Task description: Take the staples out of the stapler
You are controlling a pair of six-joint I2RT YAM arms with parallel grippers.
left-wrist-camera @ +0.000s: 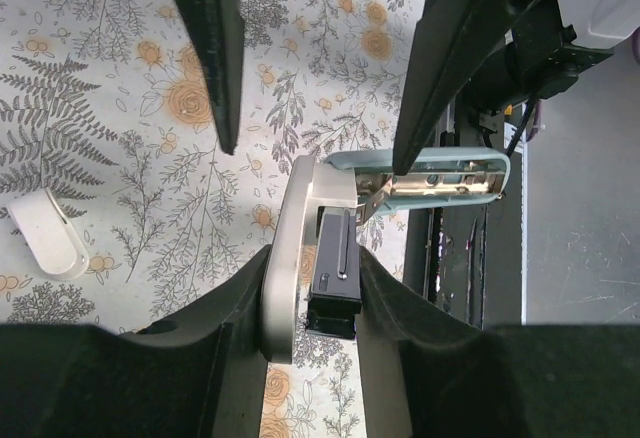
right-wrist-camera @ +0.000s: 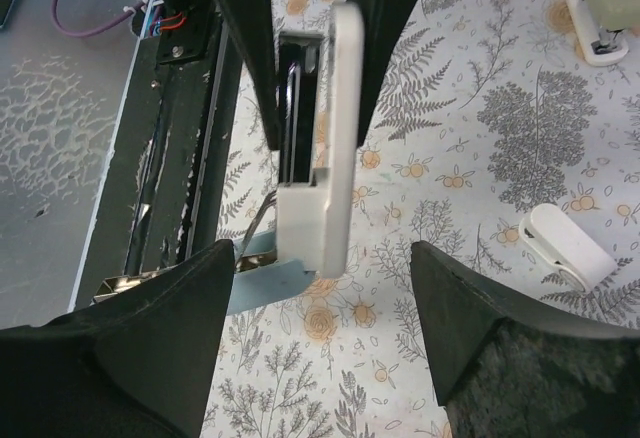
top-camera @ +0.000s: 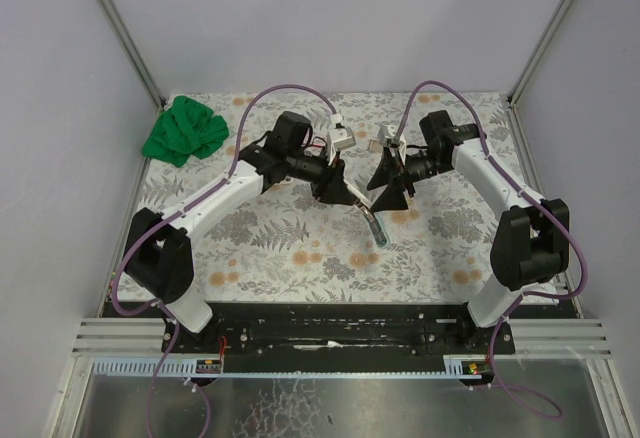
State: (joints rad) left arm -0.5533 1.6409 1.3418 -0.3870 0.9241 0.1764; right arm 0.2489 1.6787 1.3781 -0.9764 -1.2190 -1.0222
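The stapler (left-wrist-camera: 285, 258) hangs over the middle of the worktop (top-camera: 270, 253), pinched across its white body by the left claw (left-wrist-camera: 315, 293), one finger on each side. Its pale blue arm (left-wrist-camera: 430, 163) is swung open and points toward the near edge. Inside the arm lies a shiny metal channel (left-wrist-camera: 440, 186); the staples cannot be told apart from it. The right claw (right-wrist-camera: 320, 258) is spread wide, its fingers on either side of the stapler, with one fingertip (left-wrist-camera: 402, 158) at the edge of the blue arm. A small white piece (right-wrist-camera: 565, 248) lies on the worktop nearby, and a green cloth (top-camera: 185, 130) sits in the far left corner.
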